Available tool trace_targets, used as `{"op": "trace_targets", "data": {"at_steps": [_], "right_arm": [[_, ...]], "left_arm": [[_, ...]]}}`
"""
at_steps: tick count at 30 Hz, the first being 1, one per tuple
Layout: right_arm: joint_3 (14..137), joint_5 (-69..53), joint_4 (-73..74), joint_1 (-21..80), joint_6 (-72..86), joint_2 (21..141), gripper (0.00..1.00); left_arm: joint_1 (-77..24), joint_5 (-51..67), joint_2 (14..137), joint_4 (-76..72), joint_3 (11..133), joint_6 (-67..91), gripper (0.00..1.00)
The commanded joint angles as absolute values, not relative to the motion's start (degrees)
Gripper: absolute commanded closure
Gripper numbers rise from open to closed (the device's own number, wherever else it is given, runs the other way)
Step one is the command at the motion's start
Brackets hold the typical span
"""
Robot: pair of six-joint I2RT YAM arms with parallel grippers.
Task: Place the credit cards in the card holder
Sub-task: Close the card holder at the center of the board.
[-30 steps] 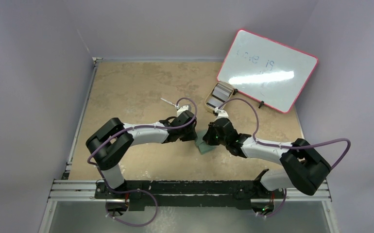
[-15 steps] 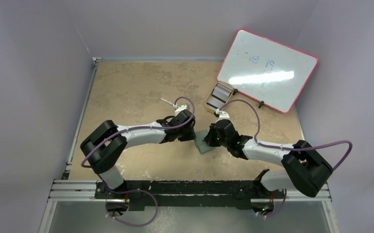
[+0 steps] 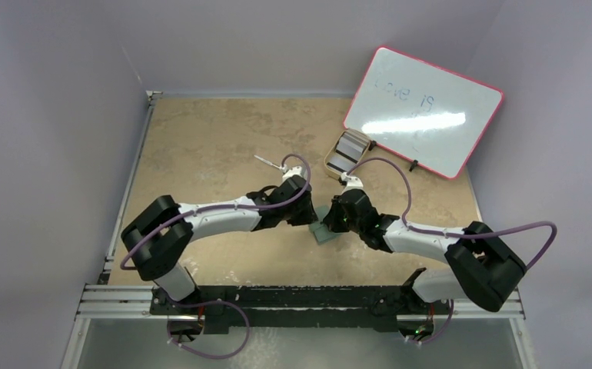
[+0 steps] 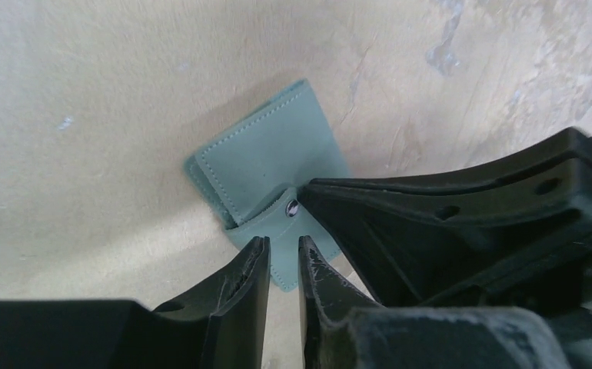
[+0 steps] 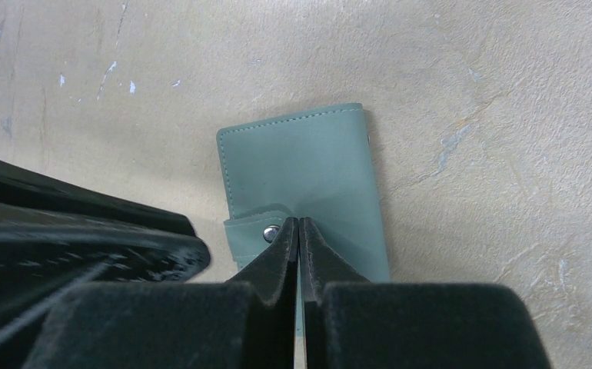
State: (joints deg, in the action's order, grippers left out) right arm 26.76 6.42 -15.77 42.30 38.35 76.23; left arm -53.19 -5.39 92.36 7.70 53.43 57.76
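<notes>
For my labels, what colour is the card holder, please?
The card holder is pale green, clearest in right wrist view.

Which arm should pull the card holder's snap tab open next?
Left. The left pincer is slightly parted, straddling the end of the tab. The right pincer is shut, tips on the card holder beside the snap; probably better as the hold-down.

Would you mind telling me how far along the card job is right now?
Nothing is finished: the cards sit in the tray by the whiteboard, and the card holder lies closed with its tab snapped. In hand: the right claw, shut, rests on the holder beside the snap; the left claw, slightly open, sits at the tab's end. Left: unsnapping, opening, loading every card.
</notes>
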Motion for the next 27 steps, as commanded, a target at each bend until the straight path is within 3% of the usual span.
{"op": "trace_targets", "data": {"at_steps": [1,27], "right_arm": [[27.6,7.1,-14.1,42.1,37.6,77.3,1.0],[31.3,0.5,-11.8,42.1,38.1,75.1,0.99]], "left_arm": [[-54.2,-4.4,95.6,5.2,54.3,56.5,0.82],[-54.1,-9.6,100.3,6.6,54.3,56.1,0.88]]}}
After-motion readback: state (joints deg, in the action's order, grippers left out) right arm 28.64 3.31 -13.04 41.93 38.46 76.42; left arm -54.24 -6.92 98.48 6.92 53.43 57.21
